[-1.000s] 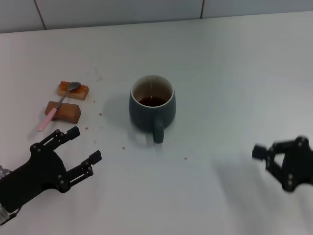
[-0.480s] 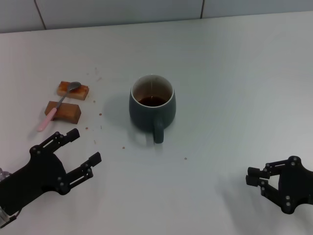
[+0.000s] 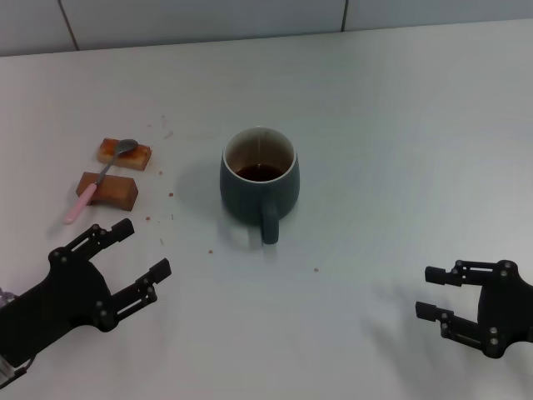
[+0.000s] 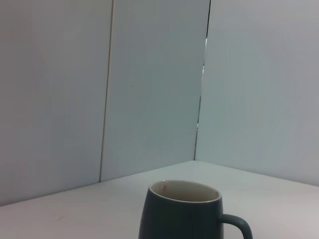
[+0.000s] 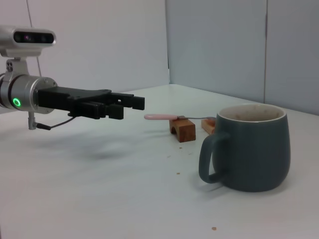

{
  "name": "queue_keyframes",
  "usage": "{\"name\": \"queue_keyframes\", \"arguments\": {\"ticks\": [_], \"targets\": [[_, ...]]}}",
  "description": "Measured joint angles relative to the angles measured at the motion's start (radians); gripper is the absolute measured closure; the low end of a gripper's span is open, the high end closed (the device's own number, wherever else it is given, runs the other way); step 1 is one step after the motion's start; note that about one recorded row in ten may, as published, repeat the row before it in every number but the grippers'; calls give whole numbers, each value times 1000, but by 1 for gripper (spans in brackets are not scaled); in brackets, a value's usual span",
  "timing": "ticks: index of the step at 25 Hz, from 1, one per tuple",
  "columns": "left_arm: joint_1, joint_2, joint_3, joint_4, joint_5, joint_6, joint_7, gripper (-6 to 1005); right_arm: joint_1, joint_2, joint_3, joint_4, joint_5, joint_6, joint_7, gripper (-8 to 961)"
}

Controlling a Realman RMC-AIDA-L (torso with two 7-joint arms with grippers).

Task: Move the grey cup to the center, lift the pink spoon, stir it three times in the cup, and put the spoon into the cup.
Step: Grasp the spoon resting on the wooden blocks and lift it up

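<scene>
Pink spoon (image 3: 93, 183) beyond left gripper (image 3: 144, 251) | both grippers' jaws spread, empty | right gripper (image 3: 432, 292) opening

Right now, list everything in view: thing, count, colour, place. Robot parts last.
grey cup: 1, dark blue-grey with cream inside, mid-table, handle toward the robot, brown liquid at the bottom.
pink spoon: 1, pink handle, silver bowl, lying across the two blocks, left of the cup.
blocks: 2, brown, far-left table area, one behind the other.
crumbs: several, reddish-brown specks, scattered between blocks and cup.
table: 1, white.
wall: white panels with dark seams, behind the table.
left hand: 1, black, open, near left, short of the spoon.
right hand: 1, black, open, near right, apart from the cup.
</scene>
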Motion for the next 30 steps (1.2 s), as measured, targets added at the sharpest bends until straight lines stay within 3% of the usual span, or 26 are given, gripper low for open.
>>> {"name": "queue_keyframes", "arguments": {"ticks": [1, 3, 8, 30], "targets": [[0, 0, -2, 0, 0, 1, 0, 218, 0, 0, 0, 0, 0, 1, 0, 684], [1, 0, -4, 0, 0, 1, 0, 218, -2, 0, 0, -1, 1, 2, -1, 451], [1, 0, -5, 0, 0, 2, 0, 219, -3, 1, -6, -1, -5, 6, -2, 326], [1, -1, -21, -4, 0, 2, 6, 219, 1, -1, -4, -1, -27, 15, -2, 326]]}}
